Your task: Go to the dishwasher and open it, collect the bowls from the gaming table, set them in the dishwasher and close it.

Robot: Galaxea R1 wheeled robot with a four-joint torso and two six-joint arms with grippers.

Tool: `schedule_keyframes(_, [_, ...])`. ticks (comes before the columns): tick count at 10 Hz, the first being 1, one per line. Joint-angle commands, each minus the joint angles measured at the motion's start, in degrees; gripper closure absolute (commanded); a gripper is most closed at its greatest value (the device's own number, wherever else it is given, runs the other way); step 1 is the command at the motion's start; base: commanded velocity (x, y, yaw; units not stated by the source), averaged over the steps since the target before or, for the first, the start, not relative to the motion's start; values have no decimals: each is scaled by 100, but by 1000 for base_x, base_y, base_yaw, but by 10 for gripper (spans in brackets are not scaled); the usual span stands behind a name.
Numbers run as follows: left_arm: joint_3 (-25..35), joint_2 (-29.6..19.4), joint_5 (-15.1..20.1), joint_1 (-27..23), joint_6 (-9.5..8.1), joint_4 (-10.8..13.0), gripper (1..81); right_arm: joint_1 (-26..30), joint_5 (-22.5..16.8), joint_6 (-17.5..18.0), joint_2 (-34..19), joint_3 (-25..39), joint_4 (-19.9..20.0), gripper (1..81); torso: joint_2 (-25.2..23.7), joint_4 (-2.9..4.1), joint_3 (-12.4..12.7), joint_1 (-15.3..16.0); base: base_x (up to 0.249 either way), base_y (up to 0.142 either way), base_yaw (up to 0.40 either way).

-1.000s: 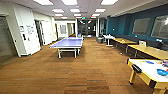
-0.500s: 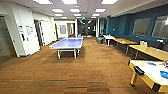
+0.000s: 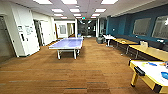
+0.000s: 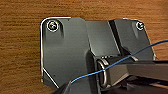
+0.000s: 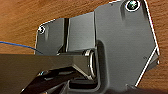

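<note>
The gaming table [image 3: 140, 80], with a glossy white top and a yellow edge, stands at the near right of the head view, partly cut off by the picture's edge. On its top lie two blue bowls, one further back [image 3: 151, 64] and one at the right edge [image 3: 165, 75]. The dishwasher is out of view. Both wrist views look down past the robot's dark plate onto brown wood floor [image 4: 20, 50] [image 5: 22, 15].
A blue table-tennis table [image 3: 67, 43] stands mid-room ahead. Yellow-topped tables [image 3: 150, 51] line the teal right wall. White walls and doorways [image 3: 37, 32] run along the left. A dark corridor [image 3: 86, 27] opens at the back. Wide wood floor [image 3: 82, 72] lies between.
</note>
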Motion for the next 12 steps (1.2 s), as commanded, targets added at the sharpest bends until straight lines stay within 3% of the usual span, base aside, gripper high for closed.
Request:
schedule_keyframes(1, [17,-40,275,-312,5,-28,10,263,-227,-4,0,39,-74,10,0,0,0,0,0,0,0])
schedule_keyframes(12, [17,-31,293,-312,-4,34,10,263,-227,-4,0,39,-82,10,0,0,0,-2,0,0,0])
